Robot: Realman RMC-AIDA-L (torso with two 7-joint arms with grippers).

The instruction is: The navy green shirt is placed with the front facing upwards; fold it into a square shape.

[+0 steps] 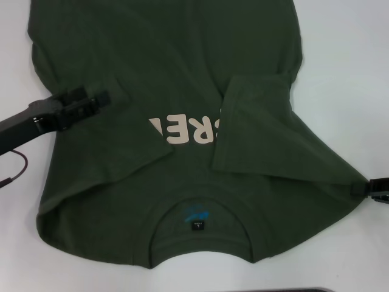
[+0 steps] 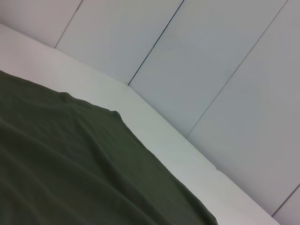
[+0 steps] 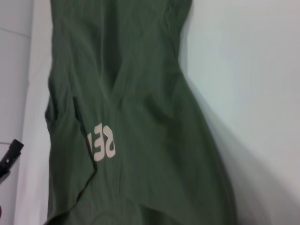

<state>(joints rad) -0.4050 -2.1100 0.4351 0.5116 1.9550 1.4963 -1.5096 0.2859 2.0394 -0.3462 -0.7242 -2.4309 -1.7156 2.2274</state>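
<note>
Soft dark olive-green cotton T-shirt (image 1: 182, 91) lies rumpled on the smooth white table (image 1: 346, 73), both sleeves folded inward. Left gripper (image 1: 100, 101) hovers above it, right gripper (image 1: 372, 187) at its edge; can't tell jaw state on either.

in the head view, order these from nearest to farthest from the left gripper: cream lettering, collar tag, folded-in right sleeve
Measured from the left gripper over the navy green shirt:
1. Cream lettering, shirt's middle.
2. Folded-in right sleeve, beyond the lettering, toward the right gripper.
3. Collar tag, at the near neckline; close to the sleeve's distance.
</note>
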